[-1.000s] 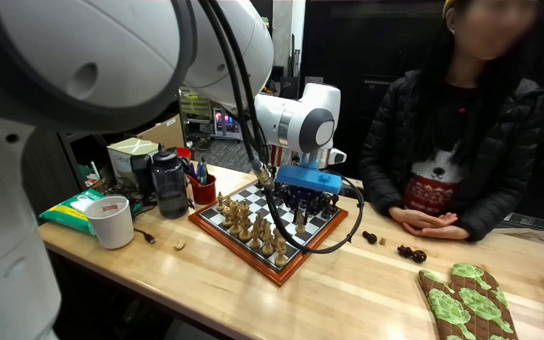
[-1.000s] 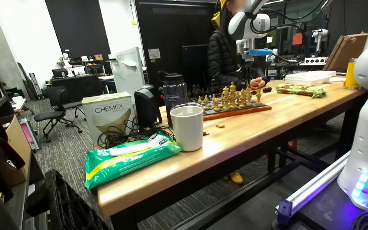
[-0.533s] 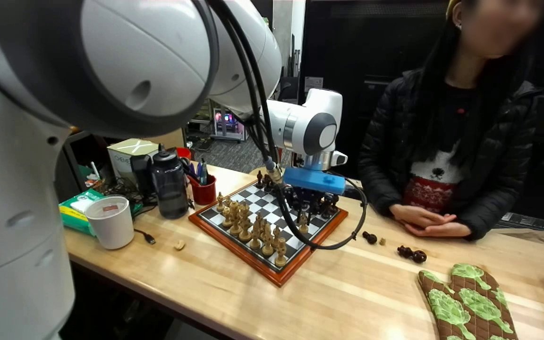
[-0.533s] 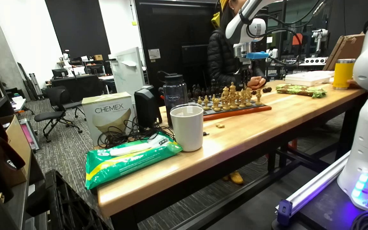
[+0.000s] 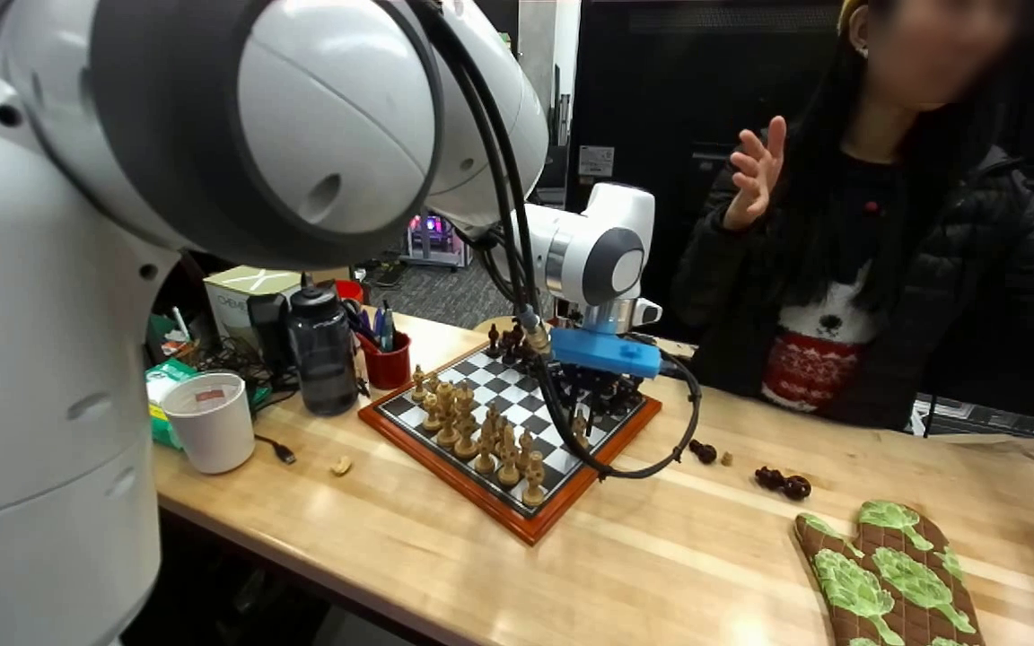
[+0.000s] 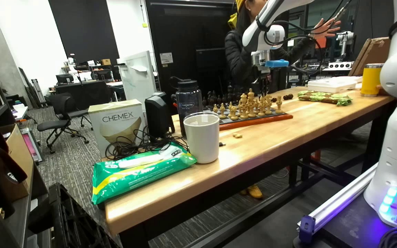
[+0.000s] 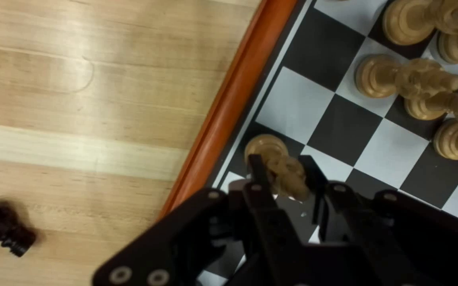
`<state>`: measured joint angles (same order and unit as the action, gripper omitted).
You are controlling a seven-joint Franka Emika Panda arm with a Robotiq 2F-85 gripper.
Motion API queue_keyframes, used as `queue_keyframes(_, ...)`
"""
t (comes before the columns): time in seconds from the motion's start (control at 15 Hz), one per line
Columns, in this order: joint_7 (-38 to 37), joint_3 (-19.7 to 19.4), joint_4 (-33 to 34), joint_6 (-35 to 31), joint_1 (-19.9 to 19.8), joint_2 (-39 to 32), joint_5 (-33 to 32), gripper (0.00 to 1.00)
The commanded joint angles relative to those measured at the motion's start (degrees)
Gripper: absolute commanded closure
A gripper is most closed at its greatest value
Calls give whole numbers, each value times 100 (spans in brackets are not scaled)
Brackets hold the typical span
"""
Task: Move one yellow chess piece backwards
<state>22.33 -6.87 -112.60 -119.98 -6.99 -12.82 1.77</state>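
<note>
A yellow chess piece [image 7: 292, 178] stands on a dark square by the board's edge, forward of the other yellow pieces; an exterior view shows it [image 5: 580, 431] below my gripper [image 5: 580, 408]. In the wrist view my gripper [image 7: 281, 161] is partly open, with one finger on each side of the piece's upper part. The left finger hides part of the piece; contact with either finger cannot be told. The chessboard [image 5: 445, 468] has a reddish wooden rim. The other yellow pieces [image 5: 463, 422] stand grouped on the near side.
Dark pieces [image 5: 506, 343] stand on the far side, partly behind the gripper. Loose dark pieces [image 5: 784, 483] lie right of the board near an oven mitt [image 5: 894, 574]. A water bottle [image 5: 321, 350], red pen cup [image 5: 389, 366] and white cup [image 5: 209, 422] stand left. A person is behind the table.
My gripper has come down and slightly sideways, with the yellow piece between its fingers. The finger gap looks about the same. The person has lifted their hands off the table.
</note>
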Motion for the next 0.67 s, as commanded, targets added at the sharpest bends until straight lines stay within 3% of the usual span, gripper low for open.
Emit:
queue_keyframes(0.0, 173, 121, 92, 32, -134, -67, 95, 94)
queue_keyframes(0.07, 183, 128, 90, 31, -141, -71, 100, 94)
queue_keyframes(0.13, 191, 135, 88, 34, -149, -75, 108, 82)
queue_keyframes(0.2, 198, 141, 77, 28, -154, -69, 113, 50)
queue_keyframes(0.33, 192, 145, 53, 25, -155, -51, 114, 45)
queue_keyframes(0.6, 140, 144, 2, 55, -144, 36, 57, 19)
